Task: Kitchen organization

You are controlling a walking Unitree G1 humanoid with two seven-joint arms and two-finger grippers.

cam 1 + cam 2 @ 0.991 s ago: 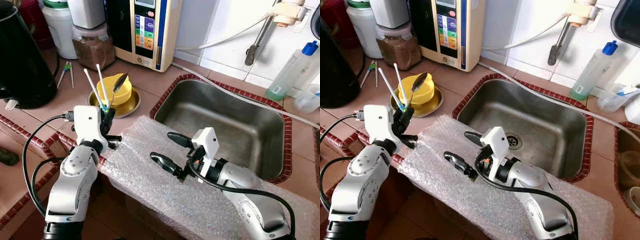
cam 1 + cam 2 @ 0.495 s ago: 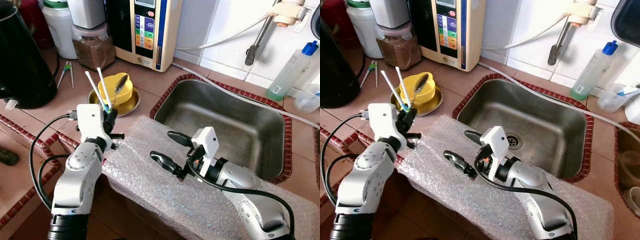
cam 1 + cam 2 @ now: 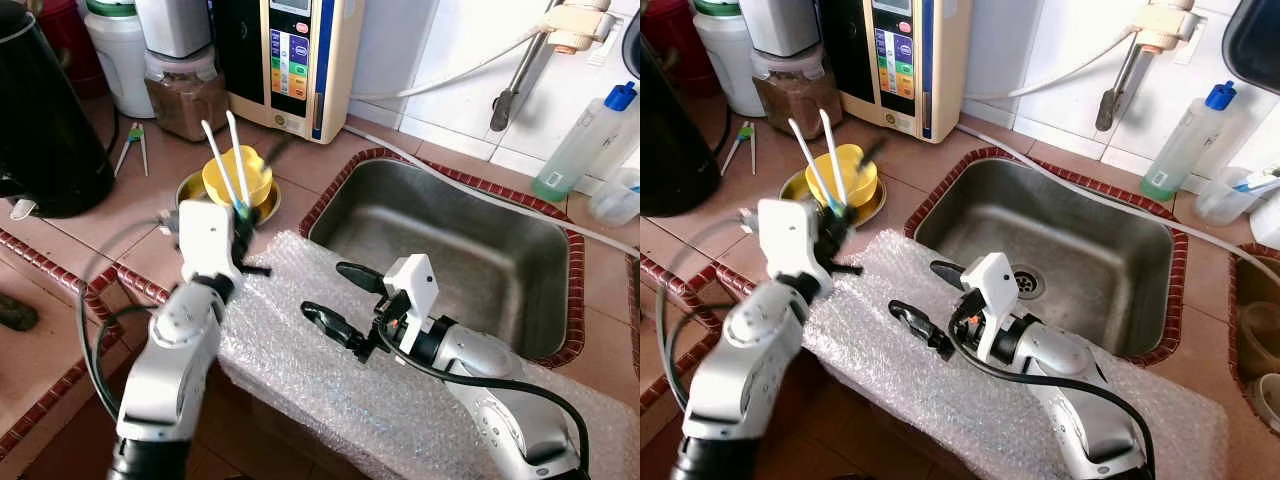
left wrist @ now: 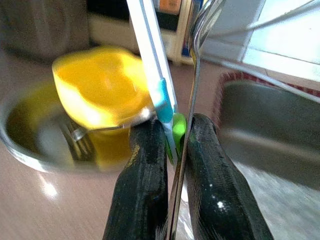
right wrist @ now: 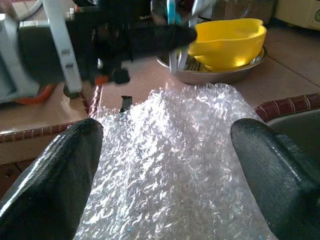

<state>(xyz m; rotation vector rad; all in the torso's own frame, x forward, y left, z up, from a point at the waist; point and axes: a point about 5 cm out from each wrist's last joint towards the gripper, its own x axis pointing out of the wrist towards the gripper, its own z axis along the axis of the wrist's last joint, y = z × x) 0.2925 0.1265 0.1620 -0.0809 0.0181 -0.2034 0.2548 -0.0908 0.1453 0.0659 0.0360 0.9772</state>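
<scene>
In the left eye view the left gripper (image 3: 243,213) is clamped narrowly on a bundle of utensils, two white sticks (image 3: 226,160) with blue and green ends that rise above its fingers, and the silver left arm runs up from the bottom edge with its wrist bent toward the counter. Just past that gripper sits the yellow bowl (image 3: 237,176) inside a metal dish (image 3: 268,203), and the bubble wrap (image 3: 330,370) begins right beside its fingers (the arm itself looks motion-blurred). The right gripper (image 3: 336,299) hovers over the bubble wrap with its two black fingers spread wide and nothing between them, the right forearm lying low and slanting in from the lower right, with the sink (image 3: 450,250) just beyond it. The right eye view gives the same arrangement, with the left gripper (image 3: 843,218) lifted beside the dish and the right gripper (image 3: 927,297) gaping above the wrap. In the left wrist view the two black fingers (image 4: 145,185) pinch the white sticks together with a spoon (image 4: 197,37) whose thin metal handle runs between them, and the yellow bowl lies close ahead. In the right wrist view the wide-apart fingers (image 5: 60,175) frame the bubble wrap, and ahead of them are the left gripper and the yellow bowl.
</scene>
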